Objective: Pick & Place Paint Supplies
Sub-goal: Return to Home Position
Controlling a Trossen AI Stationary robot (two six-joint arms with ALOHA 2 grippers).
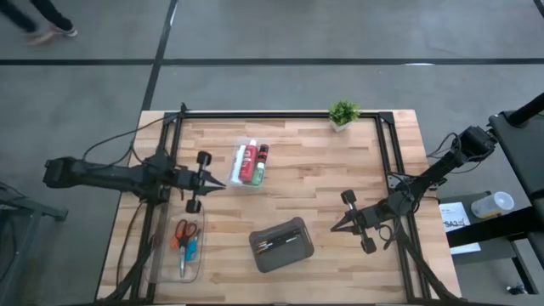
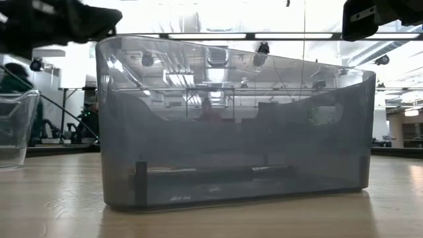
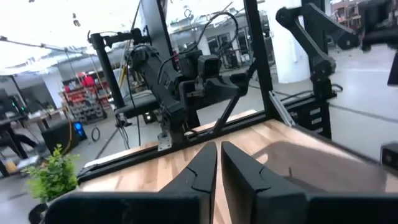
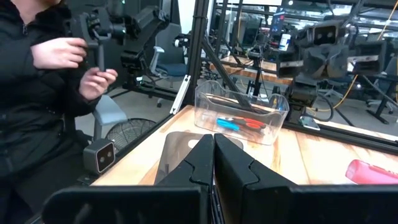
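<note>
Seems to be the closing step, the return to rest, with every supply in view already boxed. Calls for no further grasp, probably, only a clean pull-back of each arm to its own side, rising enough to miss the bin walls.

Nearest, at the front of the light wooden table (image 1: 340, 170): a dark grey translucent plastic case (image 2: 231, 119), with thin wooden-handled brushes (image 2: 205, 174) flat on its floor. Beside it, toward the left arm: a long clear plastic bin (image 1: 163, 268) holding red-handled scissors (image 1: 185, 230) and blue-handled scissors (image 1: 189, 250). Cannot tell whether a third pair lies there.

Mid-table: the left gripper (image 1: 210, 181), high over the wood between the scissors bin and the tube bin, near both. Fingers drawn almost together, a mere sliver between them, clasping nothing. Opposite: the right gripper (image 1: 334, 227), aimed toward the grey case yet apart from it. Fingers closed tip to tip, likewise empty.

Farther back: a smaller clear plastic bin (image 1: 235, 151) with a white paint tube (image 1: 241, 158), a red paint tube (image 1: 251, 166) and a green paint tube (image 1: 259, 172) side by side. At the far edge: a small green potted plant (image 1: 343, 112), well apart from everything else.

Beyond the table on the left arm's side: a person in dark clothing (image 4: 37, 93), one hand (image 4: 59, 53) around a dark handheld device, clear of both grippers.
</note>
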